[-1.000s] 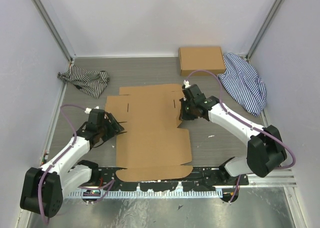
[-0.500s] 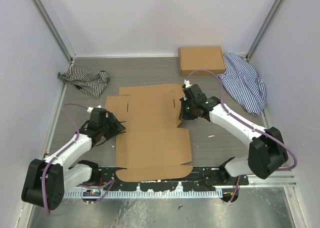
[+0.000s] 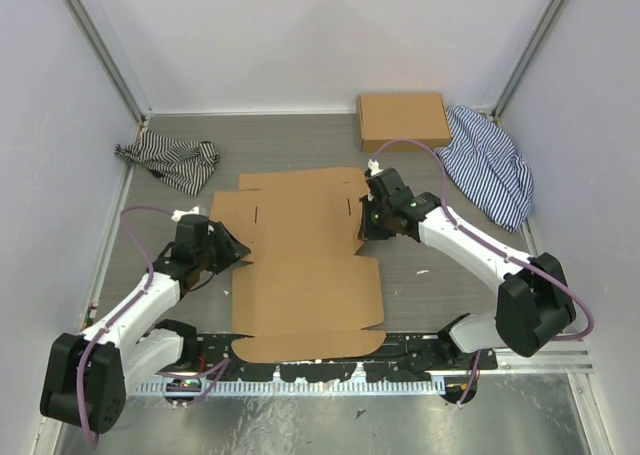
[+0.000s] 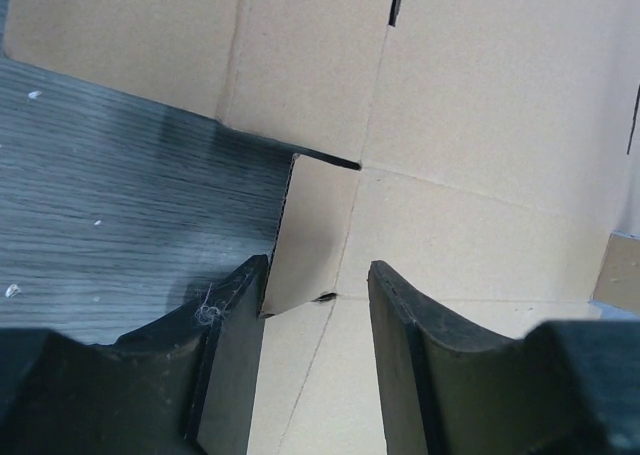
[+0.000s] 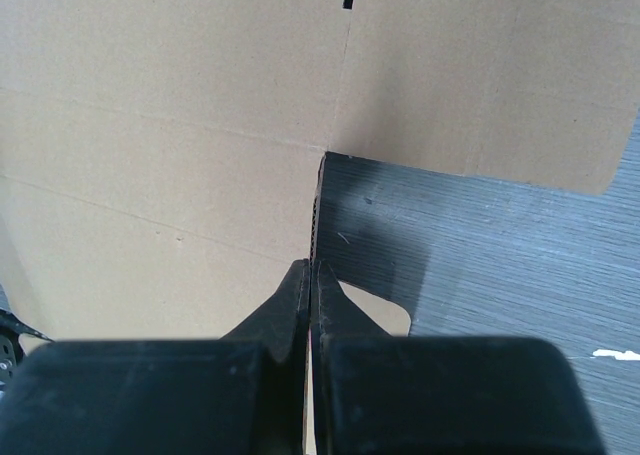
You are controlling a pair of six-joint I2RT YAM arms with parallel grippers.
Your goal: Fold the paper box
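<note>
Left tool (image 4: 318, 275), half-wide astride a box (image 3: 300, 265) flap (image 4: 312, 225), should close near the crease (image 4: 348, 230); right tool (image 5: 310, 275) pinches the opposite flap (image 5: 316, 210).

The paper box (image 3: 300, 255) is plain, unprinted brown, as is the smaller cardboard box (image 3: 403, 120) at 1 o'clock. The cloth at 10 o'clock (image 3: 170, 162) is striped black and white, and the cloth at 2 o'clock (image 3: 490, 165) blue and white. The table (image 3: 290, 145) is grey wood-grain. The left arm (image 3: 140, 305) and right arm (image 3: 470, 247) are white with black joints.

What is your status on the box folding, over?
Left gripper open astride small side flap. Right gripper shut on opposite flap. Brown cardboard mailer box otherwise flat. Nothing blocking.
</note>
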